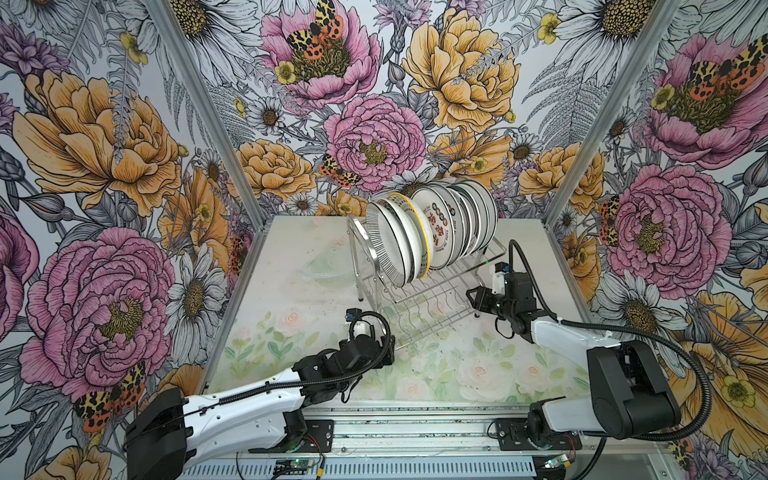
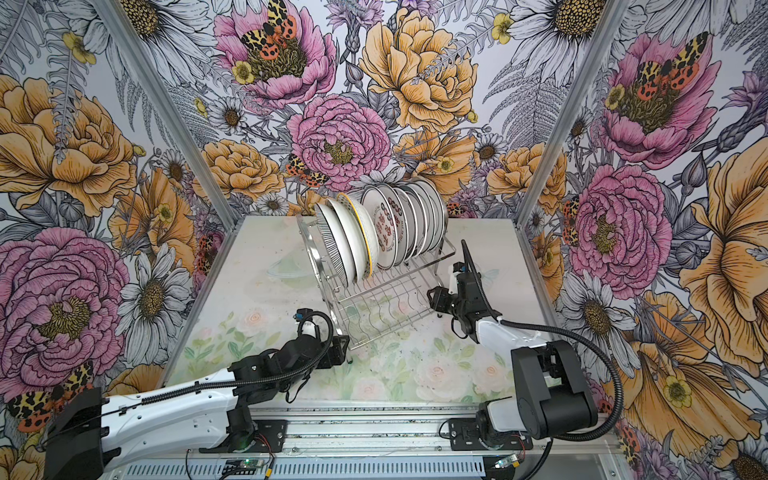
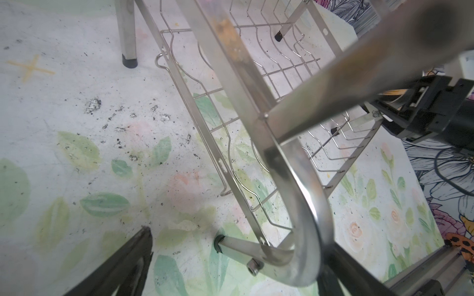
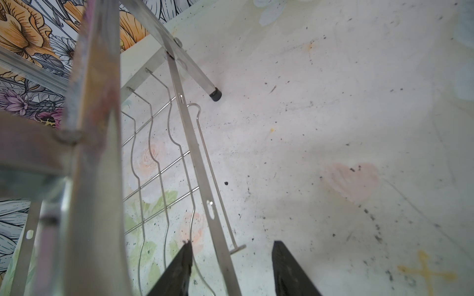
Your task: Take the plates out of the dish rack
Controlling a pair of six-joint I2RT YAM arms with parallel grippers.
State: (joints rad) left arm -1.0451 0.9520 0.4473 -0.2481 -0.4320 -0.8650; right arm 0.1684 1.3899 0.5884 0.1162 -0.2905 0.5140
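The dish rack (image 1: 428, 299) (image 2: 382, 307) of shiny steel wire stands mid-table. Several white plates (image 1: 432, 232) (image 2: 382, 230) stand on edge in its raised back tier; one has a yellow rim (image 1: 417, 232). Its lower front tier is bare. My left gripper (image 1: 392, 347) (image 2: 343, 349) is at the rack's front left corner. In the left wrist view it (image 3: 238, 261) is wide open around the arched end loop (image 3: 302, 230) and a leg. My right gripper (image 1: 471, 297) (image 2: 432, 295) is at the rack's right side. It (image 4: 232, 258) is open, with the flat side rail (image 4: 202, 179) between its fingers.
The table (image 1: 457, 374) has a pale floral print, scuffed with dark specks. Flowered walls with aluminium corner posts (image 1: 569, 183) close in three sides. A metal rail (image 1: 415, 432) carrying both arm bases runs along the front edge. Yellow crosses (image 3: 30, 68) (image 4: 425, 275) mark the table.
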